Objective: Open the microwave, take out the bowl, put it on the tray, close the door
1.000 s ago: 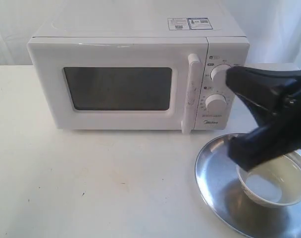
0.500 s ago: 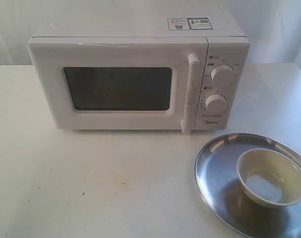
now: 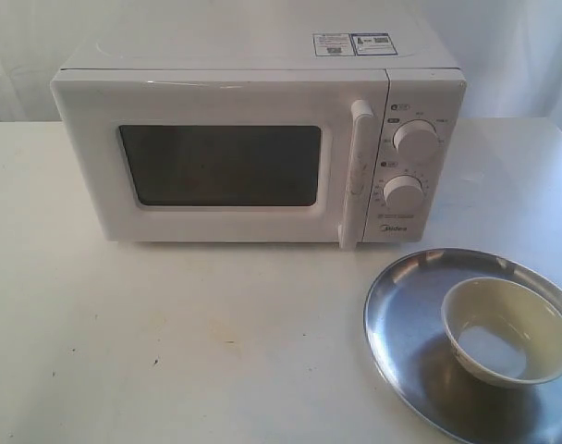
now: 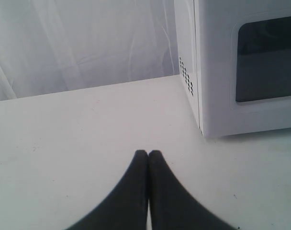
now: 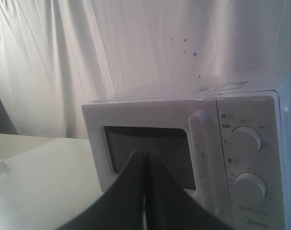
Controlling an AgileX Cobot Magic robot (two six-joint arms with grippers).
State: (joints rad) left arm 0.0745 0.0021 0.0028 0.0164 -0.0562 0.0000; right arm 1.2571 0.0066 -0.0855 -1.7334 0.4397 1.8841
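Cream-white ceramic bowl (image 3: pixel 508 330) sits in round silver metal tray (image 3: pixel 401 314). White boxy microwave (image 3: pixel 262 55): windowed white door (image 3: pixel 216 102) flush. Left pincer (image 4: pixel 148 152), right pincer (image 5: pixel 145 154): tips pressed together, empty.

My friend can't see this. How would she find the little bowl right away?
Start at the big white microwave at the back of the table. In front of its two knobs lies a wide shiny silver tray, and the bowl sits on it. It is the only small, round, cream-white thing there, empty and upright.
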